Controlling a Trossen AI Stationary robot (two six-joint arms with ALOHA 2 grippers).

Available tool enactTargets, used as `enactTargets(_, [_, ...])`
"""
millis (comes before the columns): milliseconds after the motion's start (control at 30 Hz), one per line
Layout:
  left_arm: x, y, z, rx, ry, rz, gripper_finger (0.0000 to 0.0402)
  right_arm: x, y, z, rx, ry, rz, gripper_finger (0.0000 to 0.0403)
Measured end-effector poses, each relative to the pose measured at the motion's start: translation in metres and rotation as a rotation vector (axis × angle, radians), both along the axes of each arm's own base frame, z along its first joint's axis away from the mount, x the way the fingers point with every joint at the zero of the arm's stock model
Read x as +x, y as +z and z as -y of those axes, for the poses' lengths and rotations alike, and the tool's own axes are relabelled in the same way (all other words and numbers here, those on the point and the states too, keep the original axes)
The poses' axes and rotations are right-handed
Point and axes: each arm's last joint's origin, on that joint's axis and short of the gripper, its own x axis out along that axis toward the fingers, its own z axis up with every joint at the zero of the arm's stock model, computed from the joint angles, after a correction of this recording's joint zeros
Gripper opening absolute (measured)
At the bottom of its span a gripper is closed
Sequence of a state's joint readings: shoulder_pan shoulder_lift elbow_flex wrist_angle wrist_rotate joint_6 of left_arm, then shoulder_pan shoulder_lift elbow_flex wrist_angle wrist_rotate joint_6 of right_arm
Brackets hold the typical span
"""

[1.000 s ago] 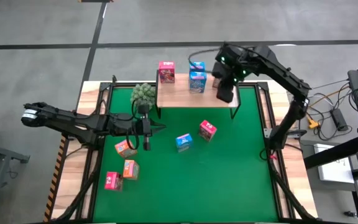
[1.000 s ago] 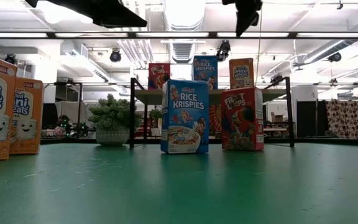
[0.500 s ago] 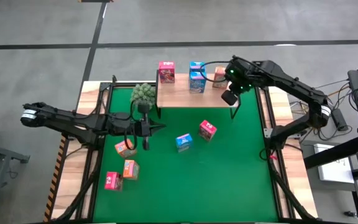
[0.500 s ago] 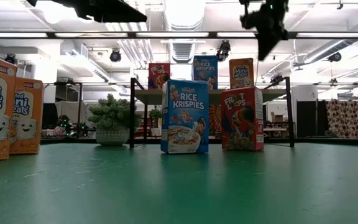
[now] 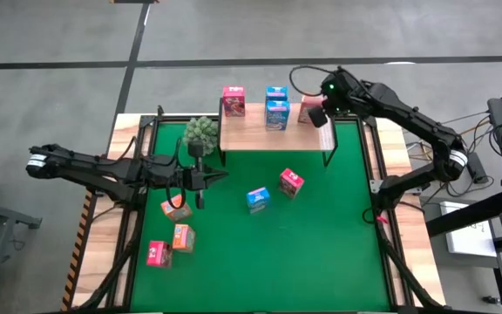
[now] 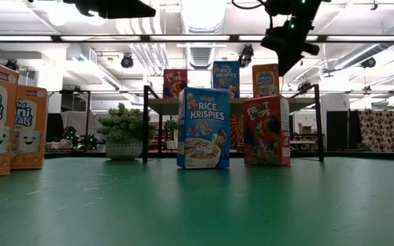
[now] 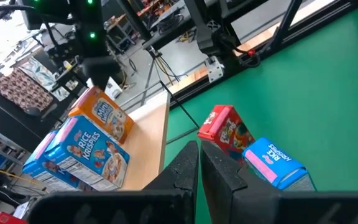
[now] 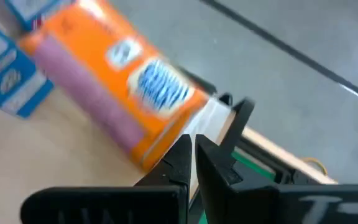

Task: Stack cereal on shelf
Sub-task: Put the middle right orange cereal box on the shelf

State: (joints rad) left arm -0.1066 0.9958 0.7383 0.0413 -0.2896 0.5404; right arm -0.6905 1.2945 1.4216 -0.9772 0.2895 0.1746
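High view: the shelf (image 5: pixel 251 137) holds four boxes along its far edge: a pink-red box (image 5: pixel 233 99), two blue boxes touching each other (image 5: pixel 276 107) and an orange box (image 5: pixel 308 112) at the right end. Five are left on the green mat (image 5: pixel 321 235): blue box (image 5: pixel 257 200) and pink-red box (image 5: pixel 291 183) mid-mat, two orange (image 5: pixel 179 221) and one pink-red (image 5: pixel 156 254) near the left side. So roughly halfway, I'd judge. The right gripper (image 5: pixel 320 119) sits just beside the shelved orange box; the left gripper (image 5: pixel 200 180) hovers by the plant (image 5: pixel 200 131). Low view: three boxes visible up on the shelf (image 6: pixel 231 102), two standing on the mat in front. Left wrist view: fingers pressed together, holding nothing. Right wrist view: fingers pressed together, empty, orange box (image 8: pixel 120 87) right ahead of the tips (contact unclear).
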Motion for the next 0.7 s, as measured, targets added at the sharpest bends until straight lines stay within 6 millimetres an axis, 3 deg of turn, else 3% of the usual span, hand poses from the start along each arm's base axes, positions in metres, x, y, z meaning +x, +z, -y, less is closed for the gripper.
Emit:
enactTargets(433, [0.0, 0.0, 0.0, 0.018, -0.004, -0.004, 0.0, 0.009, -0.009, 0.011, -0.002, 0.014, -0.022, 0.0013])
enactTargets(700, [0.0, -0.001, 0.0, 0.015, -0.003, -0.016, 0.0, -0.009, 0.002, -0.01, 0.1, -0.023, -0.072, 0.0013])
